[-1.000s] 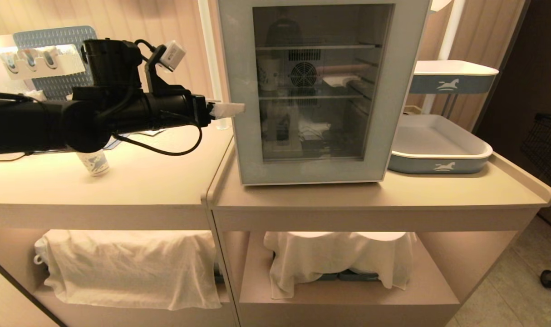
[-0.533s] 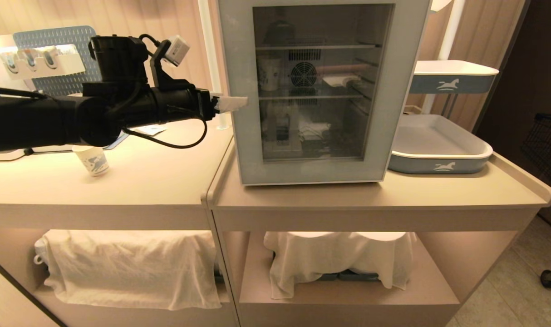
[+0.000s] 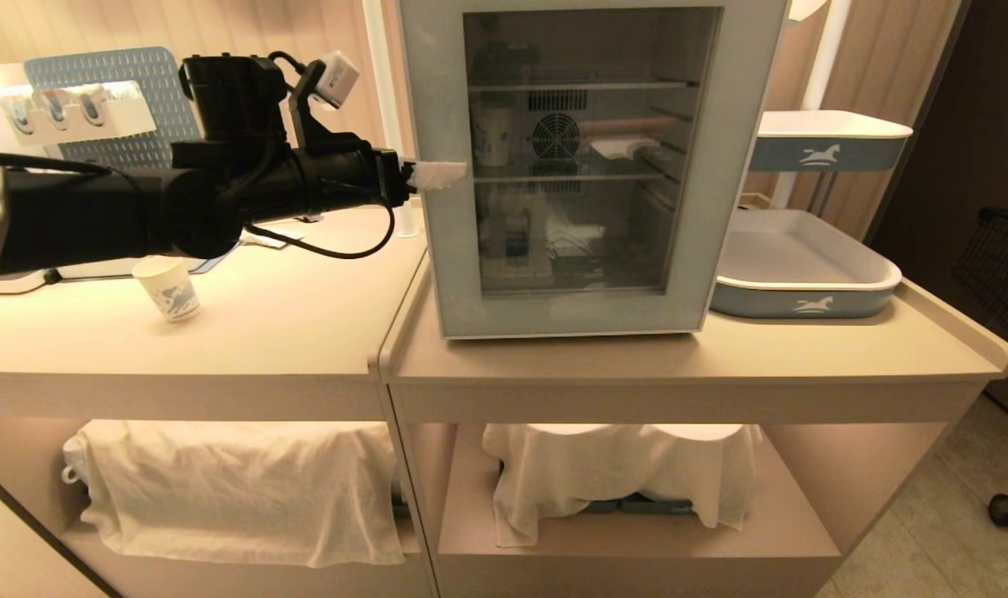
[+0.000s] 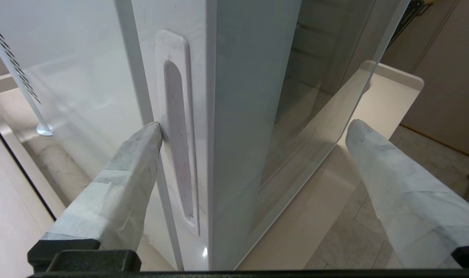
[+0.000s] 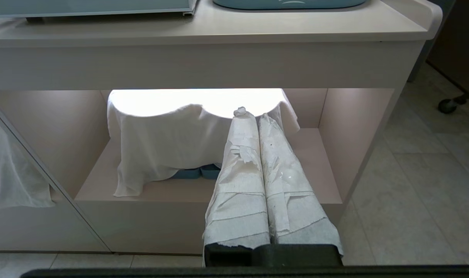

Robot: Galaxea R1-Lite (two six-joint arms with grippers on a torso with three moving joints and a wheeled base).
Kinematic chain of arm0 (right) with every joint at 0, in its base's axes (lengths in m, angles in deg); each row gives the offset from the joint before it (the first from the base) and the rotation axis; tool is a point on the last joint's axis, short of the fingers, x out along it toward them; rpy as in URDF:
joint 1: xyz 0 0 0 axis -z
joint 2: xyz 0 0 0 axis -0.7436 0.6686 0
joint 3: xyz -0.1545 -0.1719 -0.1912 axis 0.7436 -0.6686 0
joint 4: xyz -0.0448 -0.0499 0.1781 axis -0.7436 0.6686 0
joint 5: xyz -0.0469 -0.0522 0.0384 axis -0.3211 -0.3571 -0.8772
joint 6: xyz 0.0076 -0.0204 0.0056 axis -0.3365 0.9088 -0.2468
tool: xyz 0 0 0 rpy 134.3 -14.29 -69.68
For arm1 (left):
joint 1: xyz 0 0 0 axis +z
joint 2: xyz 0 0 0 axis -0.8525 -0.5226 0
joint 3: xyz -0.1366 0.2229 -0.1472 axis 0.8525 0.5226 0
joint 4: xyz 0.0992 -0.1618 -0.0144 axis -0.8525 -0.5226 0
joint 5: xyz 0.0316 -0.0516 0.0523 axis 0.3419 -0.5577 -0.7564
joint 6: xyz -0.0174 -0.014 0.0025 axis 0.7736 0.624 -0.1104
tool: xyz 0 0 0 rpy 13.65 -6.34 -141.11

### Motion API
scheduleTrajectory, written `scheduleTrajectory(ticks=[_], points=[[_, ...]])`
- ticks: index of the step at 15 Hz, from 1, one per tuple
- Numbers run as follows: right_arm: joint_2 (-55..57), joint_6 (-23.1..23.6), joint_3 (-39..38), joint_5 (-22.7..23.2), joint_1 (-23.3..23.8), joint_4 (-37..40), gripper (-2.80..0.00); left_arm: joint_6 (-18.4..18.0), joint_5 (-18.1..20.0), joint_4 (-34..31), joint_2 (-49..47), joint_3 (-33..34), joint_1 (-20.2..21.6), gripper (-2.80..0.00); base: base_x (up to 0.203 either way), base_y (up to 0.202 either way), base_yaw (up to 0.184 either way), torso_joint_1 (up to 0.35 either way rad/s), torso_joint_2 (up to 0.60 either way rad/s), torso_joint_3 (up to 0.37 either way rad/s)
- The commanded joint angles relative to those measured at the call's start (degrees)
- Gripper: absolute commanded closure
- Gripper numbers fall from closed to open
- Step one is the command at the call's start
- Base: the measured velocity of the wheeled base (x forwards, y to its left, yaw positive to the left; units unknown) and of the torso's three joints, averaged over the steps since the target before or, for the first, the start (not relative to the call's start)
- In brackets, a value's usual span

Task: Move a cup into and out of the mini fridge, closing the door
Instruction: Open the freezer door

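Observation:
The cup (image 3: 168, 288), white with a blue swirl print, stands upright on the left counter, below my left arm and apart from it. The mini fridge (image 3: 745, 124) sits on the right counter with its glass door (image 3: 437, 249) closed. My left gripper (image 3: 442, 174) is open and straddles the door's left edge (image 4: 246, 96). One of its fingers (image 4: 141, 150) touches the long recessed handle (image 4: 176, 135) on the door's side, and the other hangs in front of the glass. My right gripper (image 5: 253, 114) is shut on nothing, parked low in front of the lower shelf.
Another white cup (image 3: 491, 133) stands on a shelf inside the fridge. A blue-and-white tray (image 3: 803, 286) lies right of the fridge, with a second one (image 3: 832, 137) raised behind it. A rack of stacked cups (image 3: 72, 108) is at the back left. White cloths (image 3: 230, 490) cover the lower shelves.
My left arm has moved right and slightly up, bringing its open fingers from beside the fridge onto the door's left edge. The cup, once partly hidden by the arm, now shows fully.

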Motion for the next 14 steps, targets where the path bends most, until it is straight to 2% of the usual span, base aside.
scheduleTrajectory(ticks=[1,14], points=[[0.1,0.2,0.0,0.0,0.0,0.0,0.0,0.8,0.2,0.1,0.6,-0.1,-0.6,-2.8,0.0,0.0,0.0,0.0,0.0,0.0],[0.1,0.0,0.0,0.0,0.0,0.0,0.0,1.5,-0.6,0.0,6.2,6.4,-2.9,-2.8,0.0,0.0,0.0,0.0,0.0,0.0]])
